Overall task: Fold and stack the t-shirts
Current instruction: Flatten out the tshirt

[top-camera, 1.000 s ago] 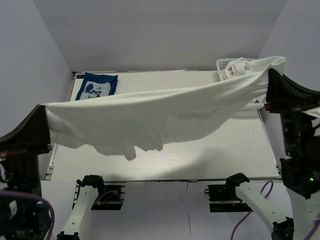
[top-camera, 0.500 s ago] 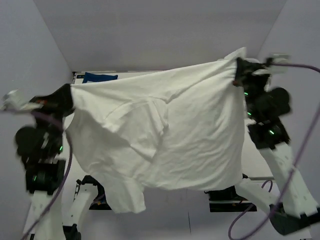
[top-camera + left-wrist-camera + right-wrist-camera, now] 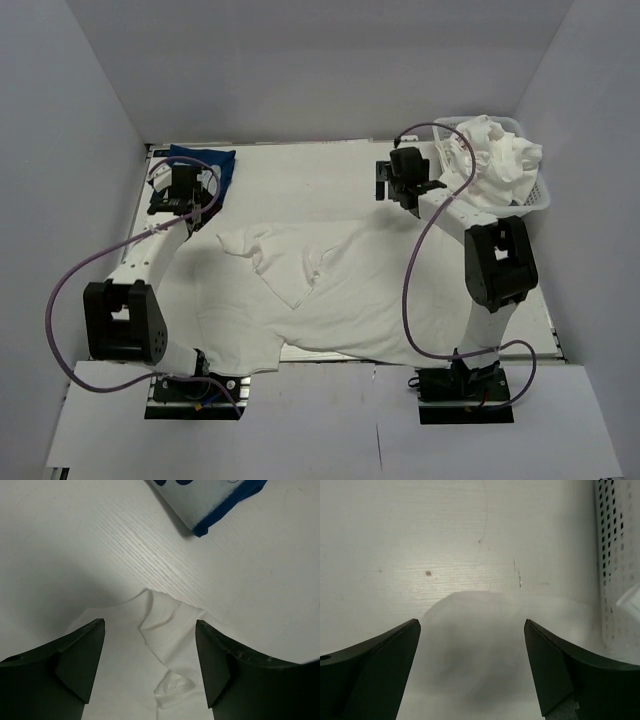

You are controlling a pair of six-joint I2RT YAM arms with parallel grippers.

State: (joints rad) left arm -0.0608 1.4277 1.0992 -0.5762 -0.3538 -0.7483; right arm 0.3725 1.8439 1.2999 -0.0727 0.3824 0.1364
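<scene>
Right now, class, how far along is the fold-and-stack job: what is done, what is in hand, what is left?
Done: the navy t-shirt lies folded at the far left corner. In hand: the white t-shirt lies spread, rumpled; the left gripper and right gripper hang open over its far edge, holding nothing. Left: fold and stack it; more white cloth sits in the basket.

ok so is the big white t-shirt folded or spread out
Spread out, not folded: the large white cloth t-shirt lies open across the white table, slightly rumpled.
</scene>
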